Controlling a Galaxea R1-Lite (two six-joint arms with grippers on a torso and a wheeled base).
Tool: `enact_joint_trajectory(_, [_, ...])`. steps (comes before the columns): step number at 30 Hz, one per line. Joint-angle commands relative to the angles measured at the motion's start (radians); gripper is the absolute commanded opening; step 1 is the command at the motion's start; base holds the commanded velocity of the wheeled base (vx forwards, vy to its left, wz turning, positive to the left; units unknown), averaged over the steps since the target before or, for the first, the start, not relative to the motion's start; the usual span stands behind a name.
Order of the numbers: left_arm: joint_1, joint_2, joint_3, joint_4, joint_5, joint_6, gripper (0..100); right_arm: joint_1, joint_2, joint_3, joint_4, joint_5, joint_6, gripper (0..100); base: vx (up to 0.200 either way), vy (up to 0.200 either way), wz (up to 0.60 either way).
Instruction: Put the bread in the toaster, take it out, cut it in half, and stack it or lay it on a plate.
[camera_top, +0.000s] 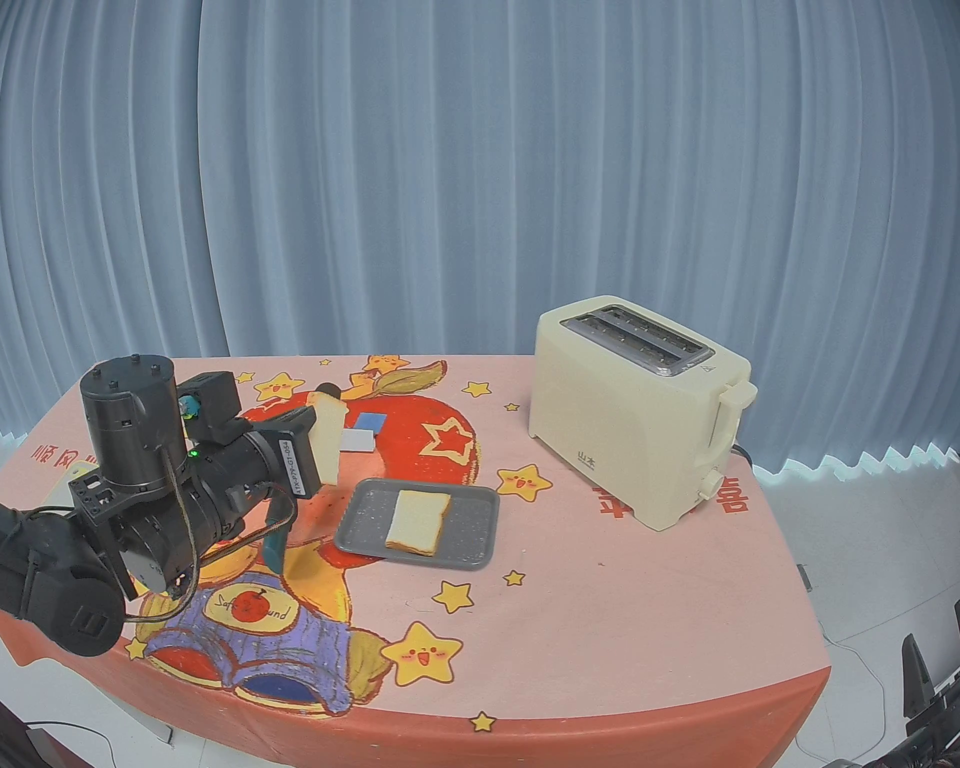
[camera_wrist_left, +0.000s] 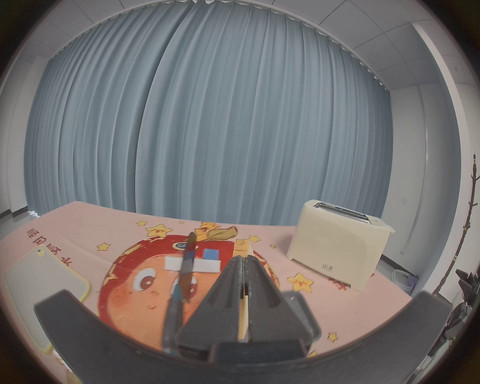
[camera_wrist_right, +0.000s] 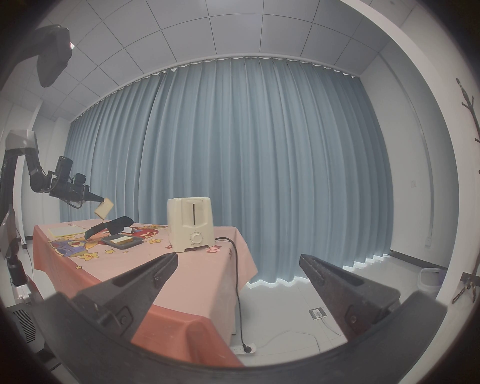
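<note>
Bread slice (camera_top: 328, 425) clenched in left hand (camera_wrist_left: 243, 265) left of tabletop's (camera_top: 620, 620) middle; toaster (camera_top: 635, 410) well apart toward right edge; right hand (camera_wrist_right: 237, 257) released.

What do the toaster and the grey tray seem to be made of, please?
Toaster: probably cream plastic, smooth with a soft sheen and moulded rounded edges; the panel around its slots looks like brushed metal, grey and reflective. Tray: possibly coated metal or melamine, dark grey, matte, finely speckled; the look leaves it open.
</note>
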Motion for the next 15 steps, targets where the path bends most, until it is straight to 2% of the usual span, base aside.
enact_joint_trajectory(1, [-0.002,0.114,0.003,-0.095,0.009,0.002,0,0.0,-0.016,0.018,-0.001,0.0,0.0,100,0.0,-0.2,0.0])
enact_joint_trajectory(4, [-0.002,0.155,0.013,-0.141,0.011,0.004,0,0.0,-0.016,0.018,-0.001,0.0,0.0,100,0.0,0.0,0.0])
enact_joint_trajectory(11, [-0.043,0.158,0.075,-0.147,-0.002,-0.002,0,0.0,-0.016,0.018,-0.001,0.0,0.0,100,0.0,0.0,0.0])
enact_joint_trajectory(15, [-0.038,0.144,0.076,-0.147,-0.003,-0.002,0,-0.001,-0.016,0.018,-0.001,0.0,0.0,100,0.0,0.0,0.0])
